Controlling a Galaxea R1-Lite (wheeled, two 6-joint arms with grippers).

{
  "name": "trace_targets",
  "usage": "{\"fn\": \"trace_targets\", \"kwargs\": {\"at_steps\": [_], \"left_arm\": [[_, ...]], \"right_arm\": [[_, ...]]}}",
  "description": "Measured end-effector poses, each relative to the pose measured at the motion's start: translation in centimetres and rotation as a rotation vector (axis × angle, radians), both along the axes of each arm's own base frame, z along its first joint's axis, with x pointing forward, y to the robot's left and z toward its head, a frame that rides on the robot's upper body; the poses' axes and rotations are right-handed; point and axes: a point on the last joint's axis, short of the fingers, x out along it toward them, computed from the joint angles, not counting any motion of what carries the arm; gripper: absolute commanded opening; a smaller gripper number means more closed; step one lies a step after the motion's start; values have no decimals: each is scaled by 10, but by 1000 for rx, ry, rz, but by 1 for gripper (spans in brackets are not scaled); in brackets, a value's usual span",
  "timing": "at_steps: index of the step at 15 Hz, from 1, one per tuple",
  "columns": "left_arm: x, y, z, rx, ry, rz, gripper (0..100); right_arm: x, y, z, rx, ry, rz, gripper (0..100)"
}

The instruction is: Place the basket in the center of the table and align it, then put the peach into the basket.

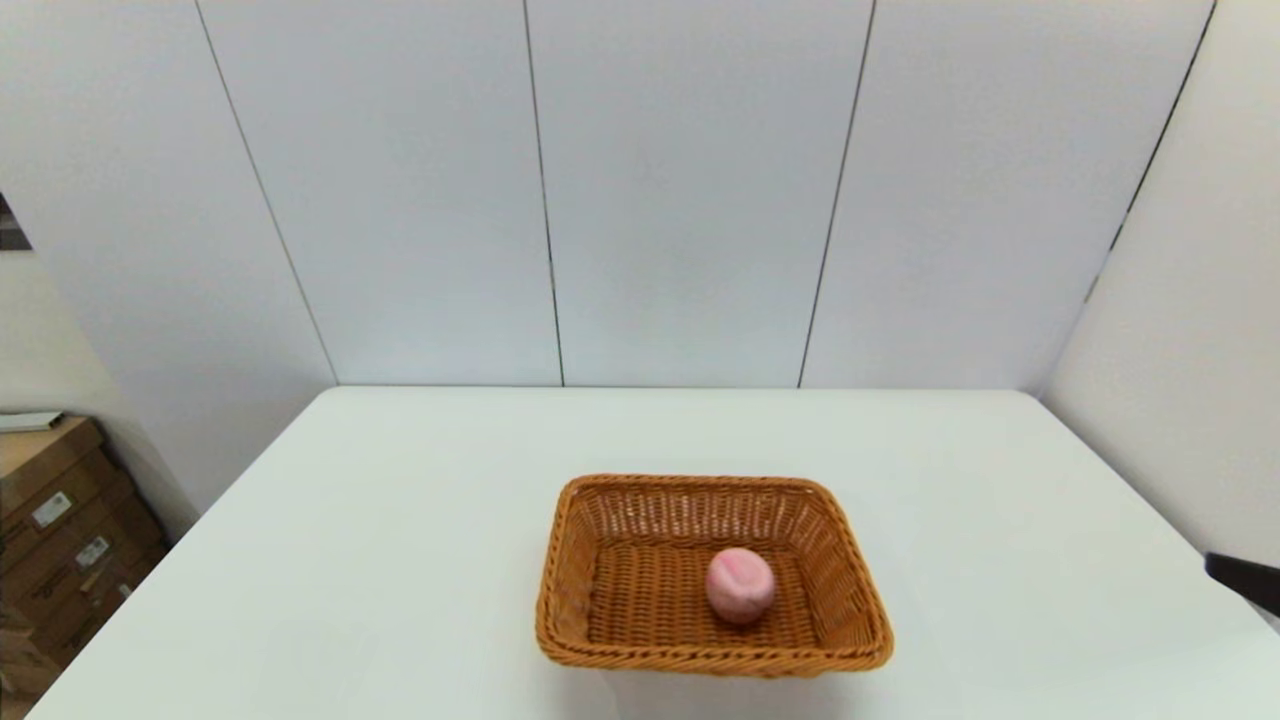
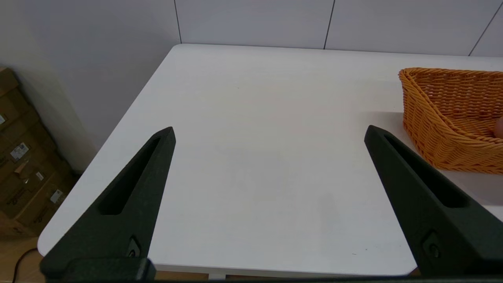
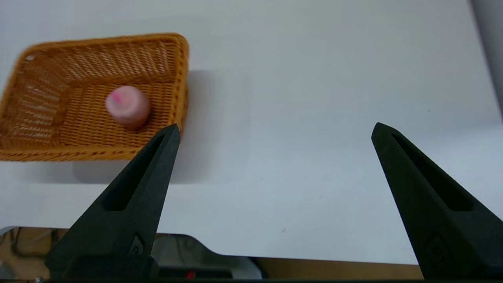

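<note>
Where the peach [image 1: 740, 585] is concerned, it is recorded lying on the woven floor of the basket [image 1: 570, 560], slightly toward 3 o'clock of the basket's middle, pink blush uppermost. The basket is set on the table [image 1: 400, 520], at about 6 o'clock of the tabletop's centre, near the front edge, its long sides running roughly parallel to that edge. The right gripper [image 3: 275, 133] is held off the table at 4 o'clock of the basket, jaws spread wide, nothing between them. The left gripper [image 2: 269, 133] is held at 8 o'clock of the basket, near the table's front left corner, jaws likewise released. Cardboard boxes [image 1: 60, 540] are noted on the floor beyond the table's left side.
</note>
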Motion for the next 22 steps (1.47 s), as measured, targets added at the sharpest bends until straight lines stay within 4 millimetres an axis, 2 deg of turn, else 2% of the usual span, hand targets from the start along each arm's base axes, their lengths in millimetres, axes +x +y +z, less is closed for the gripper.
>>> {"fn": "trace_targets", "kwargs": {"at_steps": [3,5,8,16,22], "left_arm": [[0,0,0,0,0,0,100],[0,0,0,0,-1,0,100],[0,0,0,0,0,0,100],[0,0,0,0,-1,0,100],[0,0,0,0,0,0,100]], "right_arm": [[-52,0,-28,-24,-154,-30,100],[-67,-1,-58,-25,-208,-45,100],[-69,-1,-89,-31,-307,-53,100],[-70,-1,-110,-54,-316,-37,100],[-86,0,-127,-130,-346,-18,100]]}}
